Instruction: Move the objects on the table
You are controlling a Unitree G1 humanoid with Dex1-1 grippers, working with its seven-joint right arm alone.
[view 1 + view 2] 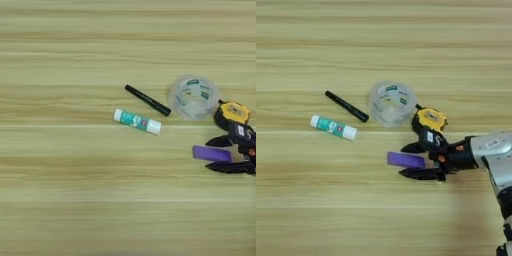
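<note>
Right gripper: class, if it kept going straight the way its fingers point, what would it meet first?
The right gripper points toward picture left, fingers open around the purple block, so it meets that first. Beyond it, bare table; the glue stick lies above that line.

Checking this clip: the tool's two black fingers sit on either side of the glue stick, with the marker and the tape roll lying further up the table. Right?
Not quite. The tool brackets the purple block, not the glue stick, which lies apart to the left, untouched. The right eye view shows this. The marker and the tape roll do lie further up the table.
</note>
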